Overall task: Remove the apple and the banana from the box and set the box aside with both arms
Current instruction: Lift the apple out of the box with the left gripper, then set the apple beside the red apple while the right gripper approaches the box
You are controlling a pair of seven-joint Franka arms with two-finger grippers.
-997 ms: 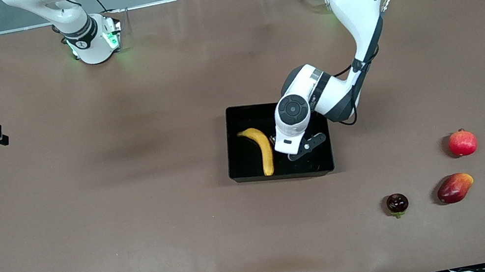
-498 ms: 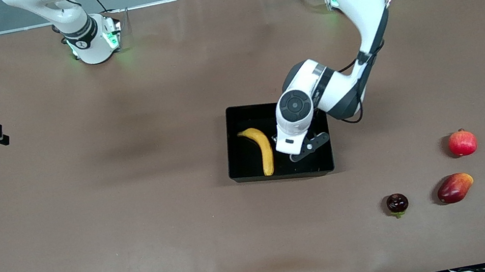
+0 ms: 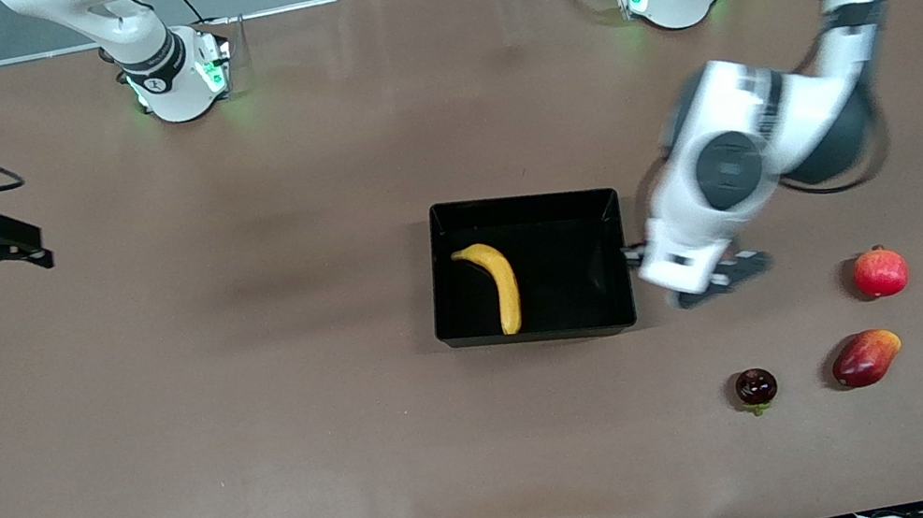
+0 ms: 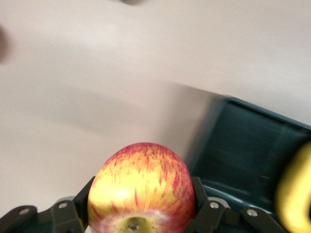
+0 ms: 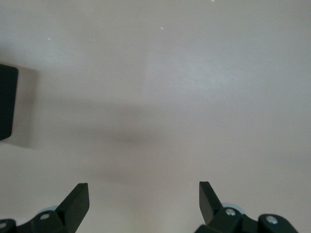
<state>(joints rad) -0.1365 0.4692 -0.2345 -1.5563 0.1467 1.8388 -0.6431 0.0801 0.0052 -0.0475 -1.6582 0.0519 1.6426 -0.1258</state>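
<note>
Glossy black plastic forms the low-walled box (image 3: pixel 528 267) at the centre of the front view, and the yellow banana (image 3: pixel 499 283) lies inside it, along the wall toward the right arm's end of the table. Just beside the box's other short wall, right of centre in that frame, the left gripper (image 3: pixel 712 277) hangs over the brown table (image 3: pixel 260 408), blurred. The left wrist view shows its fingers (image 4: pixel 73 213) clamped on the red apple with yellow streaks (image 4: pixel 142 189), which fills the lower middle of that picture, with a corner of the box (image 4: pixel 243 150) and a yellow sliver of the banana (image 4: pixel 296 194) at the lower right edge. Lower right in the front view three other fruits rest on the table: a plain red pomegranate (image 3: pixel 881 271), a red-and-yellow mango-like fruit (image 3: pixel 865 358) nearer the front camera, and a small dark maroon fruit with a green stem (image 3: pixel 756 388) beside it. The right gripper (image 3: pixel 9 251) moves in from the upper left edge of the front view over bare table, its fingers (image 5: pixel 73 204) spread wide apart and holding nothing, as the right wrist view shows.
</note>
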